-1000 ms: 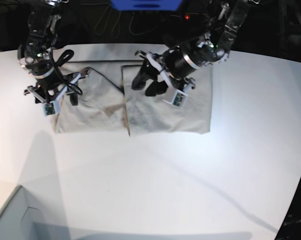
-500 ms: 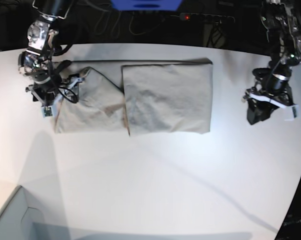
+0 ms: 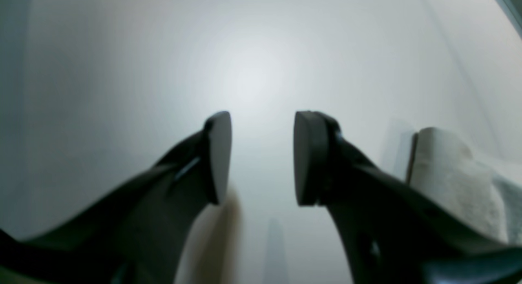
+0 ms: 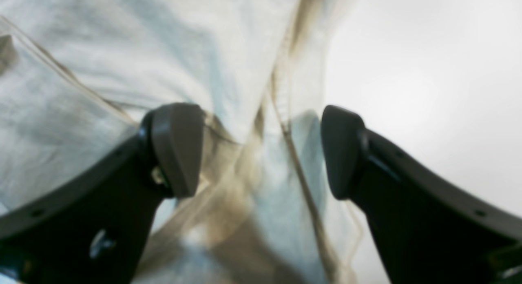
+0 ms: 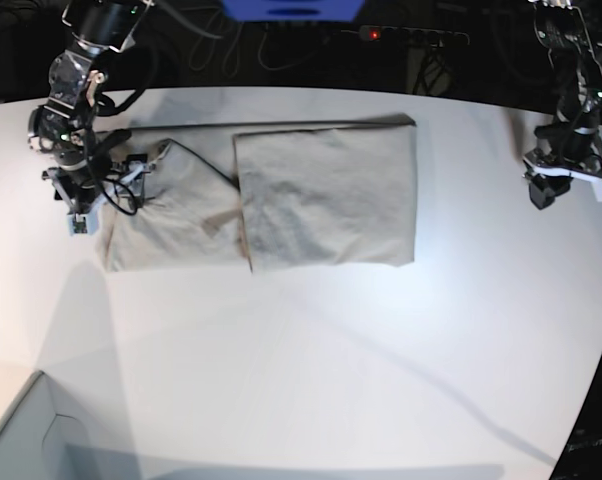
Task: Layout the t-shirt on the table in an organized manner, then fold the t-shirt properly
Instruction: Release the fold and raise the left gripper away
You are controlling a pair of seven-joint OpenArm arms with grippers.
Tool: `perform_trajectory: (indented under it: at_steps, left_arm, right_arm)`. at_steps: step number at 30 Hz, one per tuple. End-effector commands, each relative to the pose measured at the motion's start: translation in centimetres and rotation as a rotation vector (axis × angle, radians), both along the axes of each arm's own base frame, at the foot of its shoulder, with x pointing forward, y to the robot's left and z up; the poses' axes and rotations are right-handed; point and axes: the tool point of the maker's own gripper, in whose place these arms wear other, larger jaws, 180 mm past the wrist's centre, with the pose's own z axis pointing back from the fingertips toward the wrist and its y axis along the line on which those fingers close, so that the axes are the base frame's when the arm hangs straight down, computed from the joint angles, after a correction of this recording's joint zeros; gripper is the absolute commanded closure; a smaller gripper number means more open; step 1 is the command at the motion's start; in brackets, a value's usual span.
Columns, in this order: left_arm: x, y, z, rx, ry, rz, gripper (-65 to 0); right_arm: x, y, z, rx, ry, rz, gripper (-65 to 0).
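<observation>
Grey-beige cotton t-shirt (image 5: 281,200), one only, lay folded in a long band on the large white tabletop (image 5: 311,360). Its sleeve end sat directly under the black right gripper (image 4: 261,149), whose jaws stood spread wide with cloth seams between them, pinching nothing. The shirt's far end lay well apart from the black left gripper (image 3: 261,157), off to that gripper's side; only a folded corner showed beside its finger. The left jaws were parted over bare table, gripping nothing. The right wrist view was blurred, so which seam lay between the jaws could not be told. Two grippers were in view, each on its own arm.
</observation>
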Motion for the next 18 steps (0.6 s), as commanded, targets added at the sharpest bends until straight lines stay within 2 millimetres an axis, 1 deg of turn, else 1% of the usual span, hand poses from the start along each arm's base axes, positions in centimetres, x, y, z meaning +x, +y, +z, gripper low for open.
perform_trajectory:
  at_steps: [1, 5, 7, 9, 12, 13, 15, 18]
  left_arm:
    - [0.8, 0.4, 1.3, 0.014, -0.046, -0.001, -24.5]
    - [0.9, 0.4, 1.5, 0.016, -0.051, -0.003, -24.5]
    - [0.9, 0.4, 1.5, 0.016, -0.051, -0.003, -24.5]
    - [0.8, 0.4, 1.5, 0.017, -0.049, -0.003, -24.5]
    - [0.7, 0.5, 1.2, 0.019, -0.041, -0.003, -24.5]
    - [0.7, 0.5, 1.2, 0.019, -0.041, -0.003, -24.5]
    - [0.7, 0.3, 1.2, 0.017, -0.040, -0.006, -24.5]
    - [1.3, -1.9, 0.5, -0.001, -0.029, -0.064, -24.5]
  right_arm:
    - [1.1, -0.6, 1.2, -0.014, -0.047, -0.003, -45.5]
    - [1.1, -0.9, 0.9, -0.012, -0.035, -0.003, -45.5]
    - [1.1, -0.6, 0.1, 0.007, -0.014, -0.004, -45.5]
    - [0.5, -0.2, -0.9, 0.027, 0.014, -0.005, -45.4]
    - [-0.1, 0.3, -1.8, 0.043, 0.039, 0.004, -43.9]
    - [-0.2, 0.4, -1.9, 0.044, 0.042, 0.007, -41.0]
    - [-0.2, 1.1, -1.9, 0.050, 0.043, 0.032, -31.3]
    - [-0.5, 2.2, -2.1, 0.063, 0.052, 0.086, -11.3]
